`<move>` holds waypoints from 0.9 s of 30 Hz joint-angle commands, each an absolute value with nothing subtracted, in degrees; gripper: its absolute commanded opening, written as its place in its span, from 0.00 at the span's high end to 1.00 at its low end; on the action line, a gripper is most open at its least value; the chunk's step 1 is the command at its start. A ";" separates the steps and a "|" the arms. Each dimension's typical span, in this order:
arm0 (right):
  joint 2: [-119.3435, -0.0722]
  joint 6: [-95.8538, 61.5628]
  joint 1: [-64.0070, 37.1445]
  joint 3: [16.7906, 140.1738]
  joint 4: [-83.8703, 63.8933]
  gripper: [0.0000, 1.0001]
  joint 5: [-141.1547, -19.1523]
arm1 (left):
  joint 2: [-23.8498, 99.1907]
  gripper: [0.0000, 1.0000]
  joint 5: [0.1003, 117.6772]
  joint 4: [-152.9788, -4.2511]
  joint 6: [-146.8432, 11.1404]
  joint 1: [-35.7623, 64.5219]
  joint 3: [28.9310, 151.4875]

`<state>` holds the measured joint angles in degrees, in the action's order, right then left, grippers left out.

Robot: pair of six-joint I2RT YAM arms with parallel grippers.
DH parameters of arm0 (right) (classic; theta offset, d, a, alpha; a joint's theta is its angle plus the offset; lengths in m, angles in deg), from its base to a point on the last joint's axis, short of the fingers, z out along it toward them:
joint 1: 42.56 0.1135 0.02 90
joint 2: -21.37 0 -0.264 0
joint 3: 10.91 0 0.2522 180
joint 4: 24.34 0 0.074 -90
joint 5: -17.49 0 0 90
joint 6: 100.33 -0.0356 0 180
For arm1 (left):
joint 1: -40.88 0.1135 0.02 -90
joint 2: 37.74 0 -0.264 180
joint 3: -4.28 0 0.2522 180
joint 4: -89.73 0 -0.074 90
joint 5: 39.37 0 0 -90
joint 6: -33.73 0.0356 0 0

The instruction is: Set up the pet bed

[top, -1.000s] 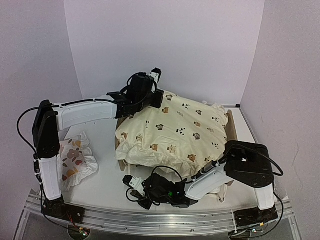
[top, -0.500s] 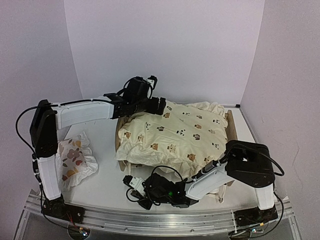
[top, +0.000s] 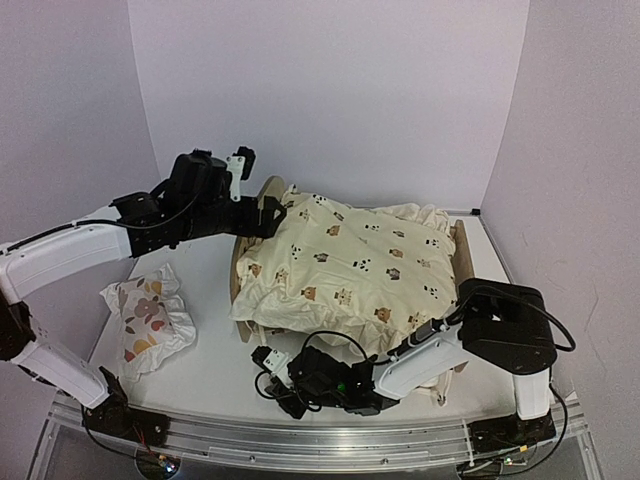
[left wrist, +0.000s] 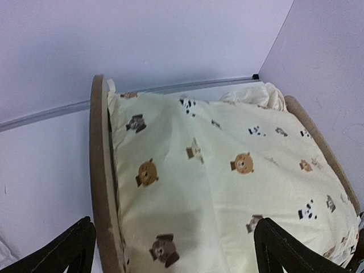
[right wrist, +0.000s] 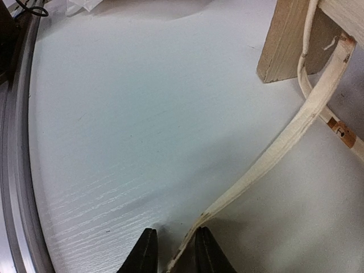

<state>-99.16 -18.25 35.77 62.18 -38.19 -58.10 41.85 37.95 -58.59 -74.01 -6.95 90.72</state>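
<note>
the small light-wood pet bed (left wrist: 100,170) sits on the white table (top: 210,370) under a cream ruffled animal-print cushion (top: 350,260). left gripper (left wrist: 173,259) hangs wide apart above one end of it; right gripper (right wrist: 176,253), fingers narrowly apart, straddles a cream cushion tie (right wrist: 296,128). lifting away could snag that tie and drag the cushion askew

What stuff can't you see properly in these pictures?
- Floor of the pet bed: in the top and left wrist views the cushion covers it.
- Grip of the right gripper: the right wrist view's bottom edge cuts off the fingers and the end of the tie, so whether it is held is unclear.
- The left gripper: only fingertips show, at the left wrist view's bottom corners.
</note>
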 commanded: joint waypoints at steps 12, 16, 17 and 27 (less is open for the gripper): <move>-90.11 -16.57 36.02 63.16 -19.33 0.46 -55.12 | 25.94 0.19 35.89 -43.55 -88.58 -8.56 71.50; -86.50 -14.69 36.01 62.77 -17.08 0.40 -52.91 | 24.38 0.18 34.94 -42.35 -90.14 -8.98 69.45; -86.06 -14.07 36.02 63.09 -16.84 0.39 -53.11 | 24.16 0.17 34.66 -42.78 -89.84 -8.99 69.33; -90.99 -8.39 36.02 71.97 -21.48 0.45 -54.85 | 25.38 0.15 30.10 -41.39 -86.16 -8.98 77.98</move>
<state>-88.40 -12.19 35.90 67.34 -17.28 -54.75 25.51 34.21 -42.37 -87.61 -8.86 72.43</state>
